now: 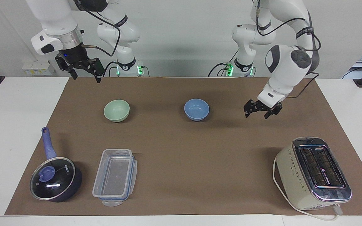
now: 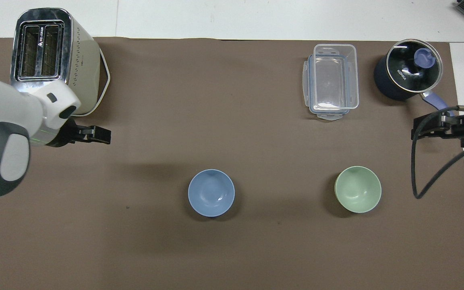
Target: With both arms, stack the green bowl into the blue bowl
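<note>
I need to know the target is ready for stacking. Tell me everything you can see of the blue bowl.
The blue bowl is small, round, plain light blue, smooth and matte-looking. It stands upright and empty on the brown mat, near the table's middle, beside the green bowl but apart from it. Nothing touches it except the mat.

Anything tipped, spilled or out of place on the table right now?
Nothing stands out. The blue bowl and green bowl sit upright and apart on the brown mat. Both the left gripper and right gripper hang open, holding nothing.
</note>
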`<state>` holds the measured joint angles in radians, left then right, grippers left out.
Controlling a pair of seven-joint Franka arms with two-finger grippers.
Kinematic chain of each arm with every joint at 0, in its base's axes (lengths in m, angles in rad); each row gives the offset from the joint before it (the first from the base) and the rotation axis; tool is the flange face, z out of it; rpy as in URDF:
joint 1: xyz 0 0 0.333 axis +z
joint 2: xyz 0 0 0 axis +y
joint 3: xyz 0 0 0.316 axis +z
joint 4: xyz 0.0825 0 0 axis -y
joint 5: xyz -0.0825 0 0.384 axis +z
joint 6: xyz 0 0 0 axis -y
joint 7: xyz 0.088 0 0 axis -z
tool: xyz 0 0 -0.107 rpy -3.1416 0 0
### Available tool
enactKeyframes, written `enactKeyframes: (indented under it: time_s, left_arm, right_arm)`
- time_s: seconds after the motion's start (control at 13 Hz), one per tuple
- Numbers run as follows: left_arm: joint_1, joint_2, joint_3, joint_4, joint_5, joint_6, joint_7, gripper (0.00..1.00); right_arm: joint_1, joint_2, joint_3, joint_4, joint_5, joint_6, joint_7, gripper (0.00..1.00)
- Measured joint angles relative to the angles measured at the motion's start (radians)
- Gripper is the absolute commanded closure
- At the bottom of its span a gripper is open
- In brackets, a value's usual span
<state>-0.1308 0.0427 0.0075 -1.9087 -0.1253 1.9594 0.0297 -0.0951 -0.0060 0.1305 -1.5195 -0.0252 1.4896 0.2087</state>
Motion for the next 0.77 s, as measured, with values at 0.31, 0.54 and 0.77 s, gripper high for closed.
enactKeyframes:
  time_s: [0.31,0.54,0.77]
  left_arm:
    - [0.087,0.0,0.002,0.108,0.079,-0.072,0.07,0.0]
    - [0.104,-0.001,0.007,0.207,0.093,-0.181,0.07,0.0]
    - [0.112,-0.002,0.007,0.303,0.093,-0.283,0.035,0.0]
  right_arm:
    - [-0.013,-0.021,0.0,-0.081,0.0,0.066,-0.043,0.0]
    - [-0.05,-0.042,-0.001,-0.193,0.0,0.143,-0.112,0.0]
    - [-0.07,-0.073,-0.001,-0.356,0.014,0.271,-0.141,0.0]
